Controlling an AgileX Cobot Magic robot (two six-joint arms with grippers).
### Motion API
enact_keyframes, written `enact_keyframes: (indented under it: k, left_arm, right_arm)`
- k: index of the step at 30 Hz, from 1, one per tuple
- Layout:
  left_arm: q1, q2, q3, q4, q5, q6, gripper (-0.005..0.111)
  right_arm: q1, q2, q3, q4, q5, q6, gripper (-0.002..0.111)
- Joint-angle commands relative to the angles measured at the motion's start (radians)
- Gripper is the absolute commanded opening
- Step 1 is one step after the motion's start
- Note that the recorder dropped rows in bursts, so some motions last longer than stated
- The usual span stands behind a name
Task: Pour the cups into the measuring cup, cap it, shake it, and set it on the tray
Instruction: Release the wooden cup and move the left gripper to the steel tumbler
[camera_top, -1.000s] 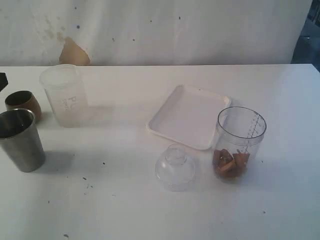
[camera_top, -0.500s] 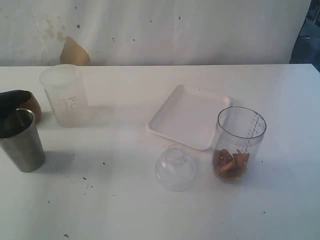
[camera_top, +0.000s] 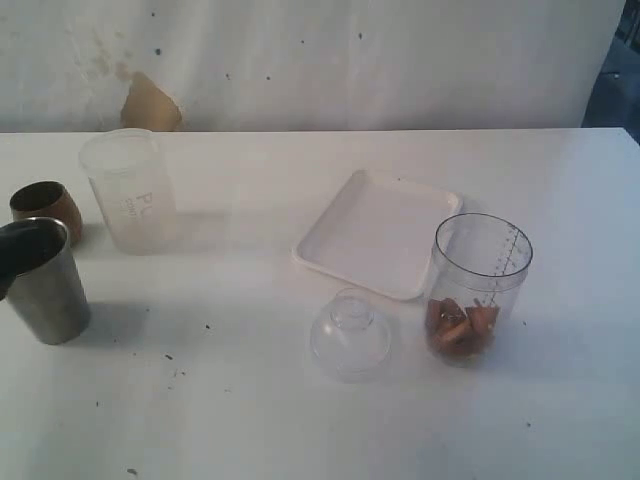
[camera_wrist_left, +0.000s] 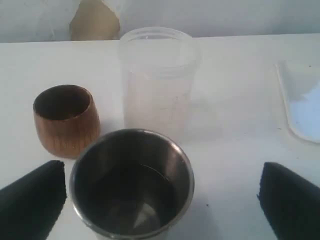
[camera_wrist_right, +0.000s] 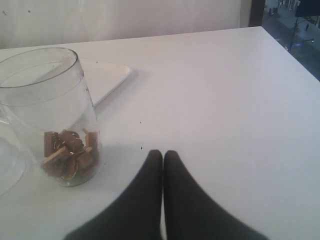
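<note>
As my left hand (camera_wrist_left: 161, 175) frames the steel tumbler (camera_top: 48, 290): fingers wide apart, one on each side, nothing gripped.
Right hand (camera_wrist_right: 163, 157): fingers pressed together, empty, near the measuring cup (camera_top: 480, 280).
Measuring cup: upright on the surface just beside the tray (camera_top: 375, 235), brown pieces inside.
Grasp: I'd go lower, centre on the tumbler's wall, close squarely, and stay clear of the wooden cup (camera_wrist_left: 65, 120) alongside.

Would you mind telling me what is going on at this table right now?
The left gripper stands wide open with the steel tumbler between its jaws, not gripped. The right gripper is shut and holds nothing, near the measuring cup, which contains some brown pieces. The clear lid lies on the table, and the measuring cup is not yet on the tray.
</note>
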Motion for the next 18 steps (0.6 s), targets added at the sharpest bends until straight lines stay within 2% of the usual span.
enact_keyframes:
  k: [1, 7, 18]
  left_arm:
    - [-0.005, 0.043, 0.010, -0.033, -0.005, 0.020, 0.105]
    - [-0.005, 0.176, 0.010, -0.039, -0.044, 0.044, 0.105]
    - [-0.005, 0.350, 0.010, -0.232, -0.074, 0.228, 0.105]
  right_arm:
    - [0.005, -0.005, 0.001, 0.000, -0.002, 0.001, 0.000]
    - [0.005, -0.005, 0.001, 0.000, -0.002, 0.001, 0.000]
    - [0.005, -0.005, 0.001, 0.000, -0.002, 0.001, 0.000]
